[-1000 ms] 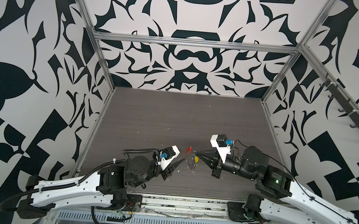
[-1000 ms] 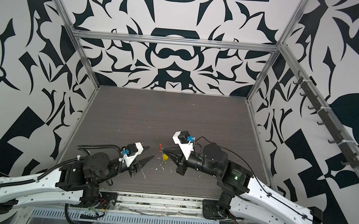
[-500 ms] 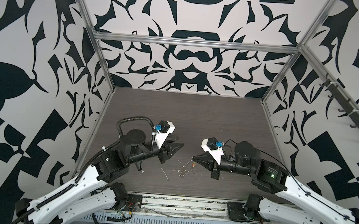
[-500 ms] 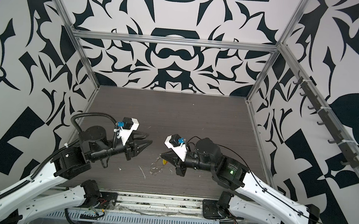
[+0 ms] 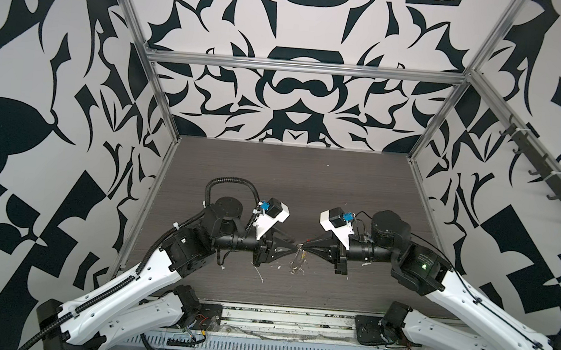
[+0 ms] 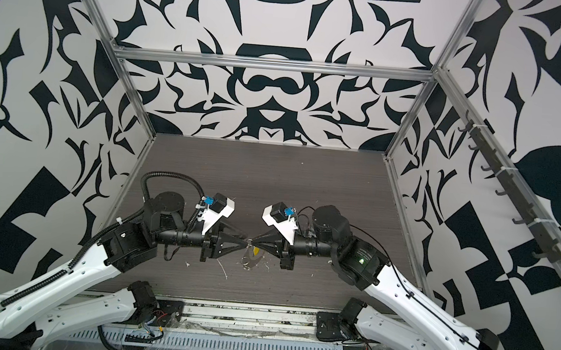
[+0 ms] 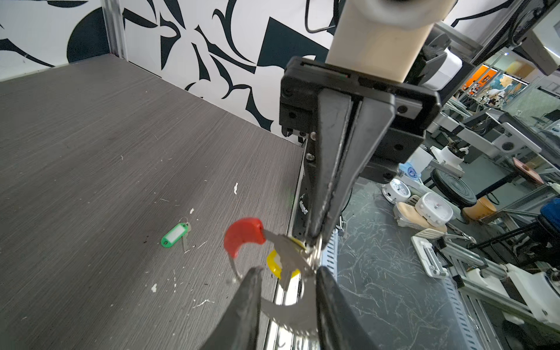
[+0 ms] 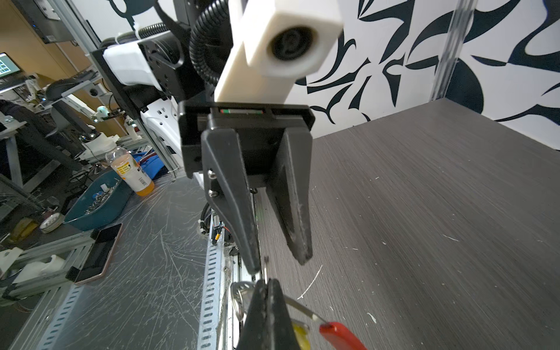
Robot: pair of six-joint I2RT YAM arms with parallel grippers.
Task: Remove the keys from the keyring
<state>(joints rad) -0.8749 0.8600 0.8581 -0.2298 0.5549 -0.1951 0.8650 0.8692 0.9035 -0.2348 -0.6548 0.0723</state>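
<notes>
Two small metal keys are found in different places: the green-tagged key (image 7: 175, 235) lies flat on the dark grey wood-grain tabletop (image 7: 91, 136), apart from everything else, so it is judged already freed, while the yellow-tagged key (image 7: 276, 266) appears to hang from the keyring (image 7: 274, 239), a large thin grey metal hoop with a curved red plastic section (image 7: 244, 235) on its rim; the hoop is held up off the tabletop between the two arms, near the front edge, which is judged to let the remaining key dangle where it can be reached; the black fingers of the right gripper (image 7: 315, 239) are pressed together on the hoop's rim, just beside the small split ring (image 8: 239, 297) that carries the yellow tag, and whether that small ring is also caught cannot be told; the hoop is thus steadied as an anchor; the left gripper (image 8: 278, 262) is pointed tip to tip at the right one, its jaws spread, with a stretch of the grey wire standing between them and not yet pinched; that stance is judged a set-up for closing on the hoop or the key, so that one can be drawn off the other; in both top views the two grippers are seen almost touching above the tabletop's front half
</notes>
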